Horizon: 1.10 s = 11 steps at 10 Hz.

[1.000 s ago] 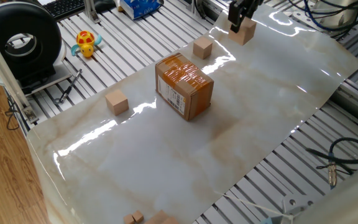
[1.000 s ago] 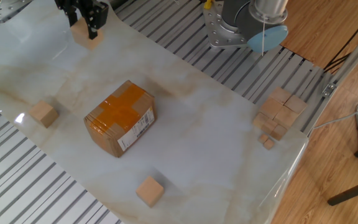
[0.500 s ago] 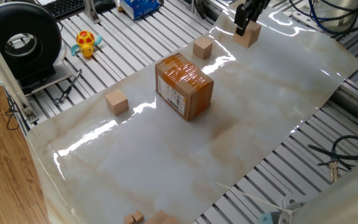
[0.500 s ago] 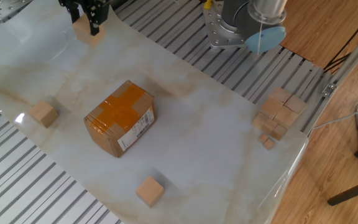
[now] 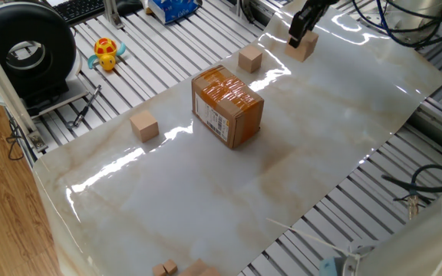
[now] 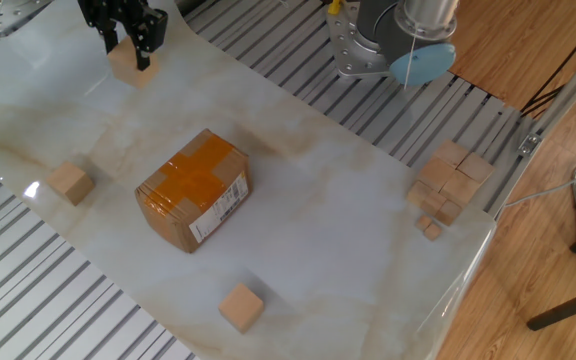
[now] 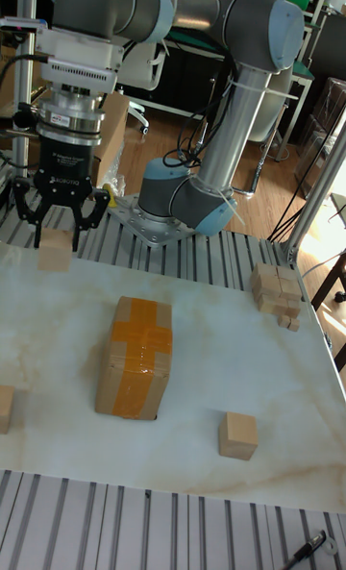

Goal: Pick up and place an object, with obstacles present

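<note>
The black two-finger pincer stood with its fingers spread, and directly beneath it, between the fingertips, sat the small plain light-tan wooden cube on the glossy marble-patterned white table sheet, near the sheet's far edge. In the tall fixed view the fingers flanked the cube's upper part on either side; whether they touched it could not be told. The brown cardboard box with glossy orange-brown tape and a white barcode label lay well apart from the pincer, toward the middle of the sheet. A second tan wooden cube sat between the pincer and the box, and a third tan cube rested beyond the box, far from the pincer.
</note>
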Available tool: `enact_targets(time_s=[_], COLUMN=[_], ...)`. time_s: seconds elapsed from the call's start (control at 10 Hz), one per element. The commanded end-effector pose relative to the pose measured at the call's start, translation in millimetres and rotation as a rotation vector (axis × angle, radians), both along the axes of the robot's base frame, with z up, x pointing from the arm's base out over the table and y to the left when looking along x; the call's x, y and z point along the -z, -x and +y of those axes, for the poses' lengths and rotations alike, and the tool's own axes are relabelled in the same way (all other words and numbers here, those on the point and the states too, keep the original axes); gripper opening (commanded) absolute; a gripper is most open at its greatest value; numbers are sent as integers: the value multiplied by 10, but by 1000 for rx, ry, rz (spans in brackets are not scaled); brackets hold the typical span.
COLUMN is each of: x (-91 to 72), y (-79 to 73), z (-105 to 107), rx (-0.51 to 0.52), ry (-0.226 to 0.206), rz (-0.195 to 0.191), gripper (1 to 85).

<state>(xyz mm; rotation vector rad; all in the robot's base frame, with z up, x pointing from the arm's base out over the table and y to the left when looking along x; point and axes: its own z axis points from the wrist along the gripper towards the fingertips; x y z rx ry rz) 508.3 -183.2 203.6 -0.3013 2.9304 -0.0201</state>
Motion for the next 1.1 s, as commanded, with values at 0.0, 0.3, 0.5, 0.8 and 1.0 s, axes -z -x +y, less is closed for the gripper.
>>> enact_targets(time_s=[0.0,0.3,0.5,0.8,1.0], x=[46,58,169,695,819], y=[147,221,122,-98,-162], z=[-173,1,-36,-241,-207], rx=[7,61,59,26,15], ry=[54,-22,-37,-27,-46], rz=[55,85,50,0,-19], gripper=[13,13,13,13,13])
